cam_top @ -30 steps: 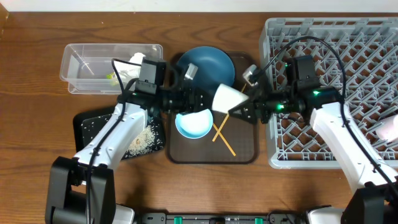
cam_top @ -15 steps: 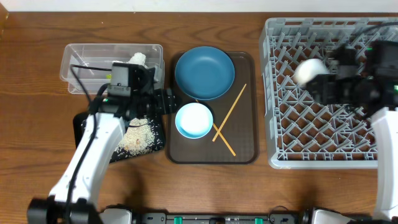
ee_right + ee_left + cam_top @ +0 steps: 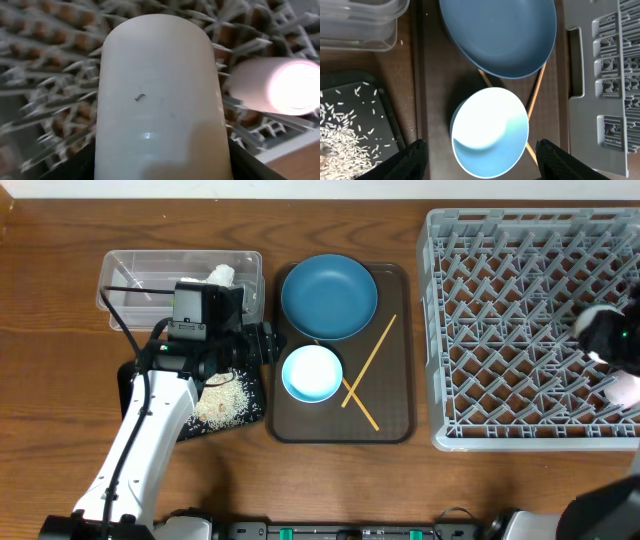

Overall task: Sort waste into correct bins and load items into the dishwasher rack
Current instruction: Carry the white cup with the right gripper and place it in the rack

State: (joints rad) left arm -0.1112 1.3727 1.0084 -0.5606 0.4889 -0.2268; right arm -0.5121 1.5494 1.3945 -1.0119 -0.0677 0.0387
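The blue dish (image 3: 329,297), the pale-blue bowl (image 3: 312,373) and two crossed chopsticks (image 3: 372,356) lie left of the grey rack (image 3: 500,330), where a pale cup (image 3: 160,100) is near the pink cup (image 3: 275,85) lying on its side.

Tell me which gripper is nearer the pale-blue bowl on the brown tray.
Left. The left gripper hangs open just left of the pale-blue bowl; the right gripper is far off over the right edge of the dishwasher rack, holding a pale cup.

Brown serving tray (image 3: 395,395) — wooden table (image 3: 50,400)

dish (image 3: 329,297) behind bowl (image 3: 311,373) on serving tray (image 3: 392,412) | rack (image 3: 500,330) right | tub (image 3: 130,262) left
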